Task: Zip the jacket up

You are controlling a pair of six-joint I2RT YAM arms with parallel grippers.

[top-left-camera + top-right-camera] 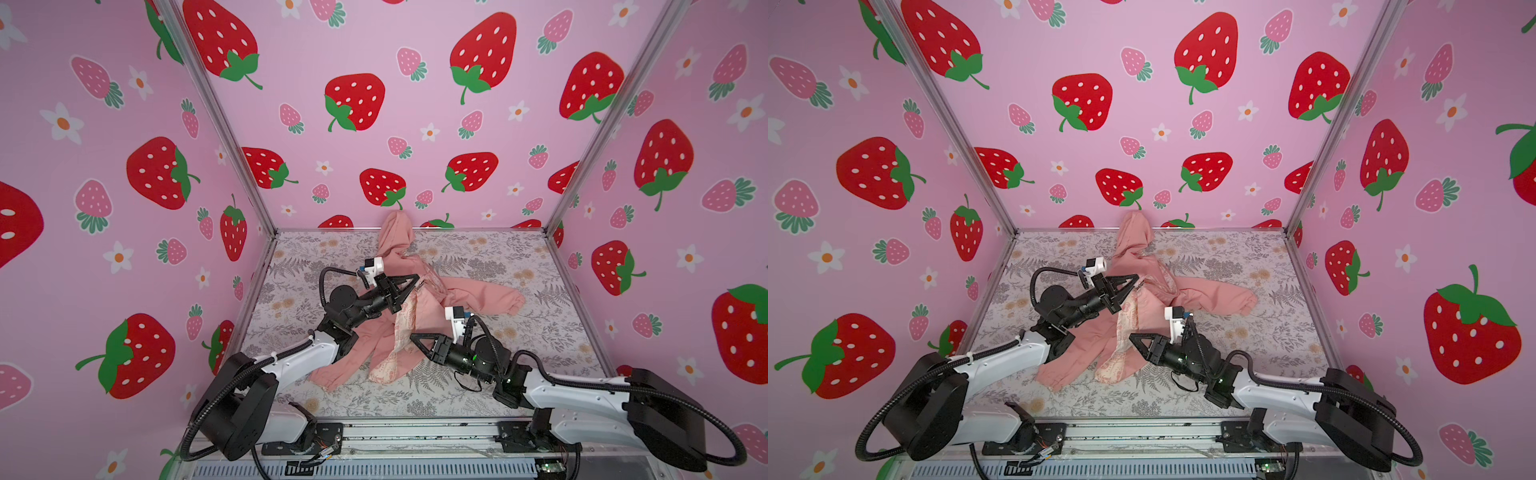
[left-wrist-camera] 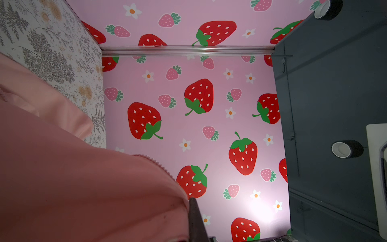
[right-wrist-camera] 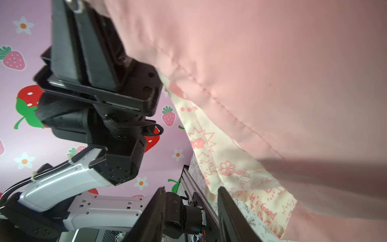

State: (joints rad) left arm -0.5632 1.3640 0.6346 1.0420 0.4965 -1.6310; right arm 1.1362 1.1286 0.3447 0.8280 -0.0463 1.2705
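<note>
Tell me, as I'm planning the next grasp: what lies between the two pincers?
The jacket's turned-out cream lining, hanging from the left pincer toward the right pincer; both top views show it.

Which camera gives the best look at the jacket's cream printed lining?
The right wrist view: the cream lining is close, its pink prints clear. Both top views show it as a thin strip. The left wrist view shows only pink fabric of the jacket.

Left black gripper [image 1: 417,283] reaches toward middle, pinched shut on salmon-pink soft jacket [image 1: 478,297]. Right black gripper [image 1: 412,336] low, jaws apart.
</note>
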